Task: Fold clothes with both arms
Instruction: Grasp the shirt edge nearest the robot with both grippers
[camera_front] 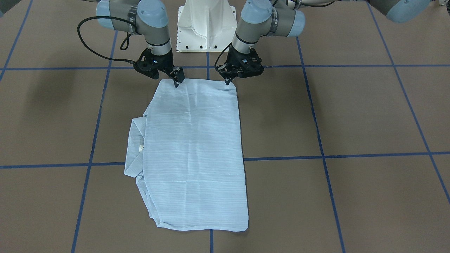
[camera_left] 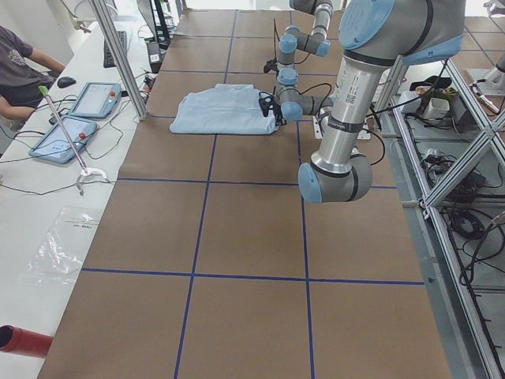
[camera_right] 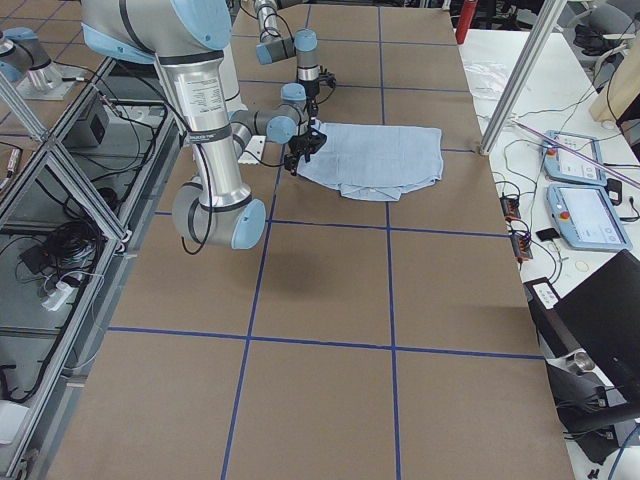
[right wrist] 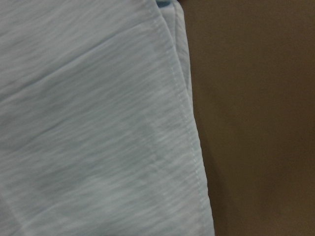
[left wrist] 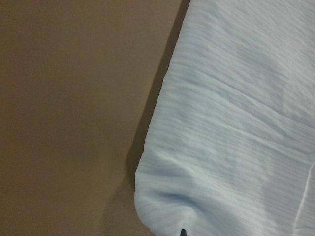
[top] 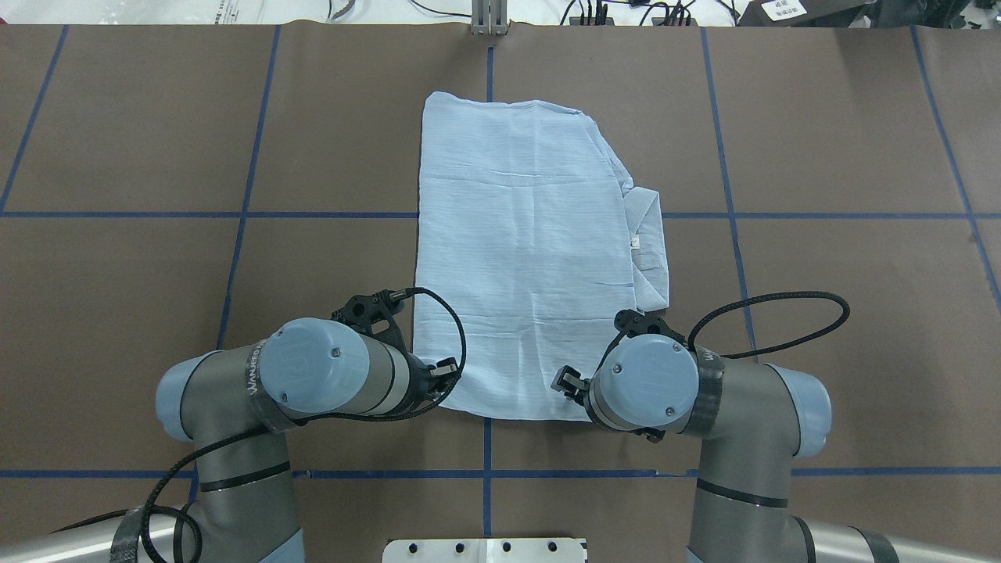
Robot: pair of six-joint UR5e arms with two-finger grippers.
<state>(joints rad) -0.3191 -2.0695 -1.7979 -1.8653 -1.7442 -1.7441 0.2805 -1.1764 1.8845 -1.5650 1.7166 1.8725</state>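
Now: L hand (camera_front: 227, 83) clamped on shirt (camera_front: 193, 151) corner, R hand open.

Silver-grey arms (top: 235, 469), blue caps (top: 313, 363), black cables (top: 770, 301)

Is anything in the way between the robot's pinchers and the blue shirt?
No, nothing visible is in the way. The left gripper and the right gripper both have their tips right at the robot-side edge of the shirt, one at each corner.

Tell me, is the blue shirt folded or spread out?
Folded: the shirt is a narrow rectangle, no sleeves sticking out, collar peeking from one side.
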